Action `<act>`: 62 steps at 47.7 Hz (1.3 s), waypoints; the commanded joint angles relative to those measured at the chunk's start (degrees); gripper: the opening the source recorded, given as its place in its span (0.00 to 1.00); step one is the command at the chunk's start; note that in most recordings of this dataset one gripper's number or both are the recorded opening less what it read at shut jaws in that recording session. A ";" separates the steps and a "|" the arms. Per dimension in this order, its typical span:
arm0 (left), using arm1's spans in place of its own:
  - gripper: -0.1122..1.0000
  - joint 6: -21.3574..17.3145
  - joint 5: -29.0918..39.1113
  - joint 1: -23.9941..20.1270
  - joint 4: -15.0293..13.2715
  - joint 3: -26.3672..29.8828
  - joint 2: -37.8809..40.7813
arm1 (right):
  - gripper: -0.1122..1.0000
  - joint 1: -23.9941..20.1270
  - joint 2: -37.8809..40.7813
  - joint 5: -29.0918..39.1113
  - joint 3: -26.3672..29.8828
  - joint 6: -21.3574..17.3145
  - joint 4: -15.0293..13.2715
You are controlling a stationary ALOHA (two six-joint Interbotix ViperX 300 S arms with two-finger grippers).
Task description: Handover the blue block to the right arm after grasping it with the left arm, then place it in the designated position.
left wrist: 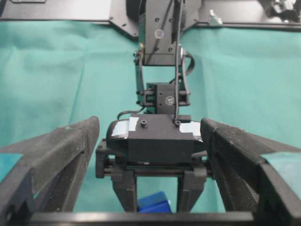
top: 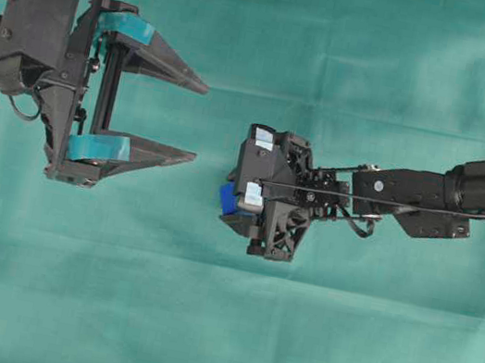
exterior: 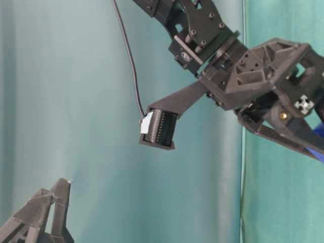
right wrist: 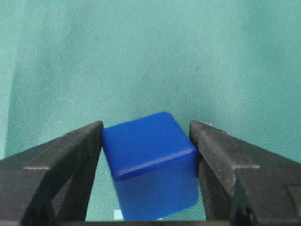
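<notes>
We are seeing the right gripper (right wrist: 148, 136) clamping the blue block (right wrist: 149, 162) above the green tabletop (top: 217, 327), while the left gripper (top: 198, 122) is standing wide apart, holding nothing.

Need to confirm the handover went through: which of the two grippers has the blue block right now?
The right gripper, with plain black fingers, pinches the blue block. The teal-taped left gripper stands wide open and empty.
</notes>
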State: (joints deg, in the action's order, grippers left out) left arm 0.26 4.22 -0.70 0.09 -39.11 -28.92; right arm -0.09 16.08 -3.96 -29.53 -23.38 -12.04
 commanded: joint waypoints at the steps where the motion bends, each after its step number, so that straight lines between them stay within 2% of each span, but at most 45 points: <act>1: 1.00 -0.18 -0.26 -0.18 0.09 1.14 -0.35 | 0.66 -0.09 -0.88 -0.88 1.14 -0.09 0.26; 59: 1.00 -0.09 -0.26 -0.18 0.00 1.23 -0.35 | 0.66 -0.53 -0.88 -1.41 1.23 -1.23 0.44; 61: 1.00 -0.09 -0.26 -0.18 0.09 1.23 -0.35 | 0.69 -0.53 -0.88 -1.32 1.32 -1.23 0.44; 62: 1.00 -0.09 -0.26 -0.18 0.00 1.23 -0.35 | 0.74 -0.53 -0.88 -1.23 1.41 -1.23 0.53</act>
State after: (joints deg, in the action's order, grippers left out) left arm 0.26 4.22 -0.70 0.00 -39.11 -29.00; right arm -0.53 16.08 -4.83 -29.53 -24.52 -11.78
